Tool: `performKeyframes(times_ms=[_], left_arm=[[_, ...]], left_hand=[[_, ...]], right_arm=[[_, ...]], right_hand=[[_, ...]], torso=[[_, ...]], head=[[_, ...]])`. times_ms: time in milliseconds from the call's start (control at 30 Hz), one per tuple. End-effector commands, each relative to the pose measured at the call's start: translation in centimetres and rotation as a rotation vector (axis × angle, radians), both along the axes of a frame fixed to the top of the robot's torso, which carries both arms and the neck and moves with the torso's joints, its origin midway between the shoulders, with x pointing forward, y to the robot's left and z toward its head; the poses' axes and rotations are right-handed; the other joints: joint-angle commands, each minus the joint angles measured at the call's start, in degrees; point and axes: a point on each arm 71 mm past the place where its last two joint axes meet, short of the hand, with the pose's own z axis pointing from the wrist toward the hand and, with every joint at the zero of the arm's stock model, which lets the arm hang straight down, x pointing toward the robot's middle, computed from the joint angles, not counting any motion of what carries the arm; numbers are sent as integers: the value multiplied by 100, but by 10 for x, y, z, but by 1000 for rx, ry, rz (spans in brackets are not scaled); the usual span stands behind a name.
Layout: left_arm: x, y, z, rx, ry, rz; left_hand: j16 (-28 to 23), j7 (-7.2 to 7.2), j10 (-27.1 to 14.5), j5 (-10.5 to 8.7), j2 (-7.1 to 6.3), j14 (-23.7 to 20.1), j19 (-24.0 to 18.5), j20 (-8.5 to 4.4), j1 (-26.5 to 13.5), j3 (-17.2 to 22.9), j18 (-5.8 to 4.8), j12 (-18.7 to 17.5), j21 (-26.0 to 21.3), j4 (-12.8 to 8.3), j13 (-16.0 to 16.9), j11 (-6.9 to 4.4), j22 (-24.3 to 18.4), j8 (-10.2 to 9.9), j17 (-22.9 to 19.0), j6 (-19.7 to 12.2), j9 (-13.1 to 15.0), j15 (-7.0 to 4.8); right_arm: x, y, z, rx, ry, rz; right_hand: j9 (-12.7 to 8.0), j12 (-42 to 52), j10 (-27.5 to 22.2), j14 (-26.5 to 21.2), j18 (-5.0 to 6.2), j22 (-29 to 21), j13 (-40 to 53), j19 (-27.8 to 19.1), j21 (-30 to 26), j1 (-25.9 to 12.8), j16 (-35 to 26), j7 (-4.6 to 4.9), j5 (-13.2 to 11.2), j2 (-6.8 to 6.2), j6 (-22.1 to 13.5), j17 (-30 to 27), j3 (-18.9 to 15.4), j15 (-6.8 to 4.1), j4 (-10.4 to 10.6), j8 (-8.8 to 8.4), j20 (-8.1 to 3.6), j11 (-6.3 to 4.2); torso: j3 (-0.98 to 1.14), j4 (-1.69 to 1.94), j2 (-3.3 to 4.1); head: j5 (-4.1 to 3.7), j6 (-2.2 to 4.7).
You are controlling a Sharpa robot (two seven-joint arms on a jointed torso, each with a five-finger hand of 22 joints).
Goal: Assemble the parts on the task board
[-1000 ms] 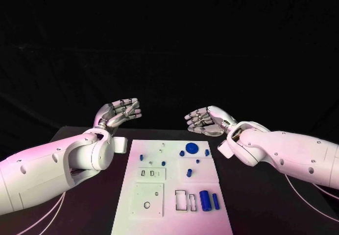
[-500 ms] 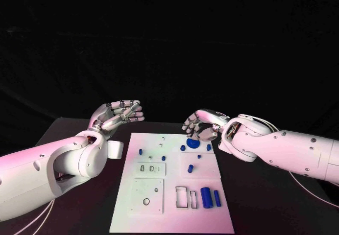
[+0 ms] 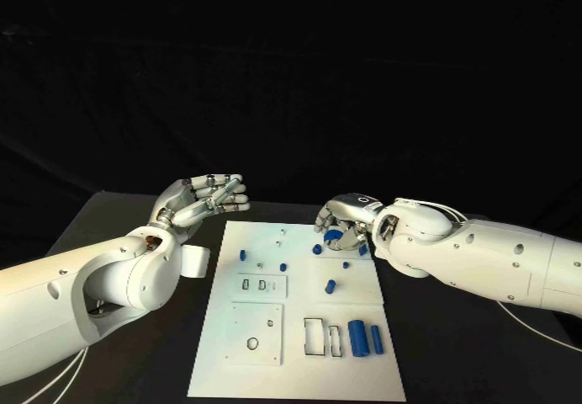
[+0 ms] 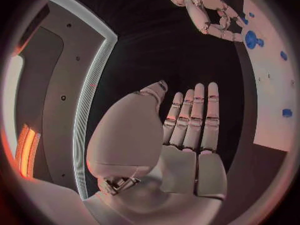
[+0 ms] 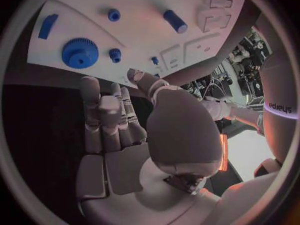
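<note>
With its fingers partly curled and empty, the right hand hangs over the blue gear at the far end of the task board, the left hand raised, loosely curled and empty beside it; a hasty grab could knock the small blue pieces nearby.

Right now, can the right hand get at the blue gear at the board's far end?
Probably yes: the right hand hangs partly curled just above the blue gear on the task board, and nothing lies between them.
</note>
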Motion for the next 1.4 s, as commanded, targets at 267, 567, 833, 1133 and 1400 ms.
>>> performKeyframes(times_ms=[267, 567, 833, 1133, 1400], left_arm=[[-2, -3, 2, -10, 1, -47], [-2, -2, 2, -10, 8, -44], [-2, -1, 1, -9, 13, -45], [-2, -2, 1, -10, 17, -50], [-2, -2, 1, -9, 22, -52]], left_hand=[[11, 232, -6, -2, -44, 38, 32, 7, -63, 41, 75, -63, 7, 41, 1, 23, -14, -32, 23, -10, -17, 12], [5, 237, -7, -1, -36, 32, 31, 8, -82, 46, 74, -73, 2, 54, 2, 26, -19, -38, 27, -13, -20, 15], [2, 238, -8, 0, -33, 29, 29, 9, -86, 50, 74, -78, 0, 58, 2, 27, -21, -41, 29, -14, -21, 17], [-2, 239, -9, 0, -31, 24, 28, 10, -91, 54, 73, -83, -3, 60, 2, 28, -24, -45, 31, -16, -22, 19], [-7, 242, -11, 2, -26, 18, 25, 11, -96, 63, 73, -92, -8, 63, 2, 31, -29, -51, 35, -20, -25, 21]], right_arm=[[2, 0, -11, -120, -15, -44], [2, 1, -17, -123, -7, -51], [2, 5, -16, -105, -39, -48], [2, 7, -16, -88, -42, -45], [3, 6, -17, -90, -33, -48]], right_hand=[[31, 42, -207, 65, -98, 407, 4, 163, 289, 41, 351, -14, 73, -25, -77, 333, -75, 8, 50, -12, 18, 10], [48, 102, -211, 97, -123, 597, 19, 240, 420, 40, 502, -19, 73, 6, -76, 483, -103, 11, 92, 0, 27, 6], [65, 165, -194, 109, -136, 722, 33, 285, 512, 67, 592, -24, 55, 70, -62, 545, -54, 4, 128, 15, 28, -1], [102, 312, -40, 212, -196, 1136, 62, 486, 793, 52, 839, -52, 22, 123, -23, 822, 111, -26, 218, 45, 3, -41], [149, 399, 89, 236, -221, 1323, 78, 560, 919, 68, 936, -85, -134, 169, 29, 899, 314, -59, 271, 87, -31, -82]], torso=[[-23, 66, 101], [-21, 81, 149], [-16, 92, 192], [-22, 97, 246], [-30, 91, 284]], head=[[2, 15], [-4, 6], [11, 12], [17, 14], [7, 14]])
